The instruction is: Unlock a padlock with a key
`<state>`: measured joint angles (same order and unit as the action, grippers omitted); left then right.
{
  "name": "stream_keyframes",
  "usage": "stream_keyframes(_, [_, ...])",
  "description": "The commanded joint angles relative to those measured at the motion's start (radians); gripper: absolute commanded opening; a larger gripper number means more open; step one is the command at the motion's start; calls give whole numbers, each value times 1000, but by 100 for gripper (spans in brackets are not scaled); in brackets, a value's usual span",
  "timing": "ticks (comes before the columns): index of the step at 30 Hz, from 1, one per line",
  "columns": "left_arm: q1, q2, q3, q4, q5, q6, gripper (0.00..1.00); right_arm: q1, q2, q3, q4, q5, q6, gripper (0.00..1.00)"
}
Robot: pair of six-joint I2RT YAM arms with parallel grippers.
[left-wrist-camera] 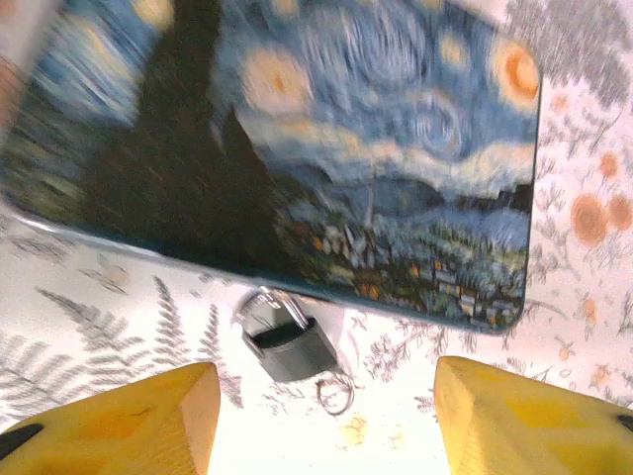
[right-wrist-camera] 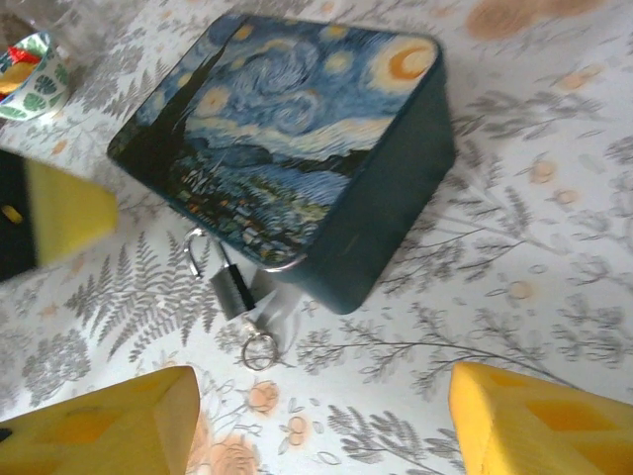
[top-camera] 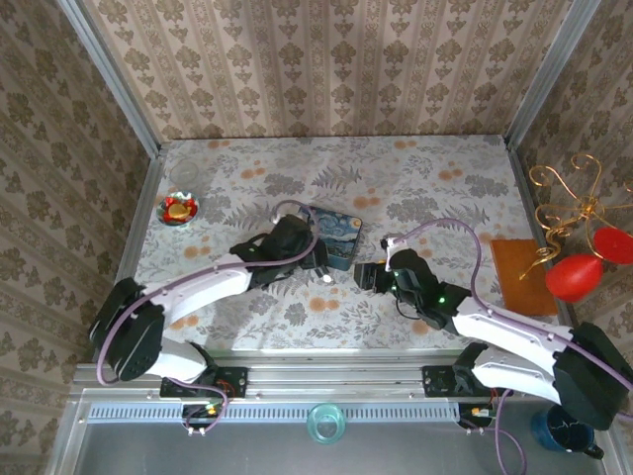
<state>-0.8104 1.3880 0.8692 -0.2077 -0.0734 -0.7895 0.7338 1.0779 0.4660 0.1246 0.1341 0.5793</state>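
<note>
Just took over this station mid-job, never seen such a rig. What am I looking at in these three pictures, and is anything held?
These are two robot arms bolted at the near edge of a table, each ending in a two-finger gripper. The overhead picture looks down from behind them. The other two come from wrist cameras: the yellow blocks are the fingers of the left gripper and the right gripper. On the flowered table lie a blue painted tin, a small padlock right beside it with a ring at its end, and a red-and-gold dish. Both grippers are open, holding nothing. I cannot make out the key.
</note>
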Motion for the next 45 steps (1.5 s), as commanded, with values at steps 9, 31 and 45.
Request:
stream_keyframes(9, [259, 69, 59, -62, 176, 254, 69, 30, 263, 177, 69, -215, 26, 64])
stream_keyframes(31, [313, 232, 2, 45, 177, 202, 68, -12, 672, 483, -175, -132, -111, 57])
stream_keyframes(45, [296, 208, -47, 74, 174, 156, 65, -22, 740, 480, -64, -272, -78, 49])
